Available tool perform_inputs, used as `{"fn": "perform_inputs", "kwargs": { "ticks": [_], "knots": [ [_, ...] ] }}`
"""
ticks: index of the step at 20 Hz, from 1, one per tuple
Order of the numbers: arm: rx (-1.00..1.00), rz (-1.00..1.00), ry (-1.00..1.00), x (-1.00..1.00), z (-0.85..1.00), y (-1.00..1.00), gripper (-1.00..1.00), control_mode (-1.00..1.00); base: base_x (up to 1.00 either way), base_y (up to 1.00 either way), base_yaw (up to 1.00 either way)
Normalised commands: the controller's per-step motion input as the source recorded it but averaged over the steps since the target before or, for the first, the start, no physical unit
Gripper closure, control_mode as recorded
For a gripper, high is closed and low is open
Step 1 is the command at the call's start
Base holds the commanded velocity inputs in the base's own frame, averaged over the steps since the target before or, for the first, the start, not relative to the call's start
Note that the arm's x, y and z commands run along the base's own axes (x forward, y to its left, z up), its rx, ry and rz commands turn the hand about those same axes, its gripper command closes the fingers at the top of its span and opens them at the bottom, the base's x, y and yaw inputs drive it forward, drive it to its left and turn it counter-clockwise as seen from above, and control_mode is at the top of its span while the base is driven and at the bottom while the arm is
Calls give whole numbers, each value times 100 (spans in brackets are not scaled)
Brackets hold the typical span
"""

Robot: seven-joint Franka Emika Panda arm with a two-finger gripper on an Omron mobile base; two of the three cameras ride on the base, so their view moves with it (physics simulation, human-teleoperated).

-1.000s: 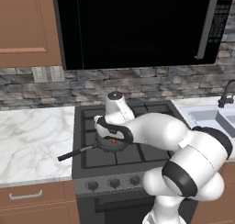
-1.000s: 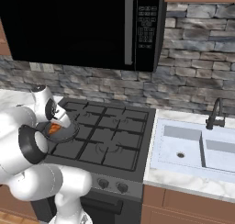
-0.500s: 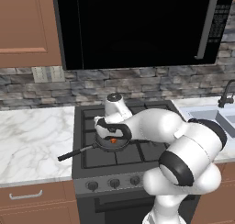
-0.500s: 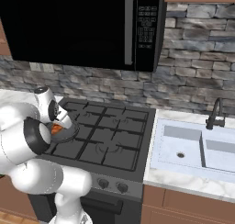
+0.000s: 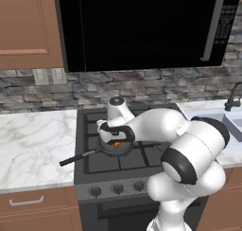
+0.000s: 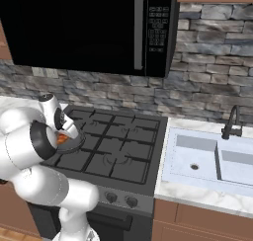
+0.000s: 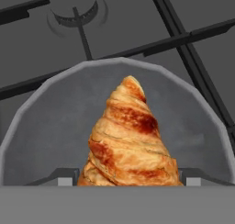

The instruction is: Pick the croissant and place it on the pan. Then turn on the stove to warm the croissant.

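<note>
The croissant, golden brown and ridged, sits between my two grey fingertips, its point facing away from the hand. My gripper is shut on the croissant, just over the bottom of the round dark grey pan. From the left base view the pan rests on the stove's front left burner with its thin black handle toward the lower left. There the croissant shows as an orange spot under my gripper. From the right, the croissant peeks out beside my arm, over the stove.
A black microwave hangs above the stove. Round knobs line the stove's front. White marble counter lies to the left, and a sink with a dark faucet to the right.
My arm's elbow has swung up and toward the stove. The hand with the croissant has stayed over the pan, sinking slightly.
</note>
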Motion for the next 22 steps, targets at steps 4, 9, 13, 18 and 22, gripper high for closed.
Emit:
{"fn": "perform_inputs", "kwargs": {
  "ticks": [4,9,13,18,22],
  "knots": [
    [0,-2,0,9,-5,0,100,-100,0,0,0],
    [0,-2,0,9,-9,1,100,-100,0,0,0],
    [0,-2,0,9,-12,4,100,-100,0,0,0],
    [0,-3,0,6,-12,8,100,-100,0,0,0],
    [0,-3,0,7,-10,7,100,-100,0,0,0]
  ]
}}
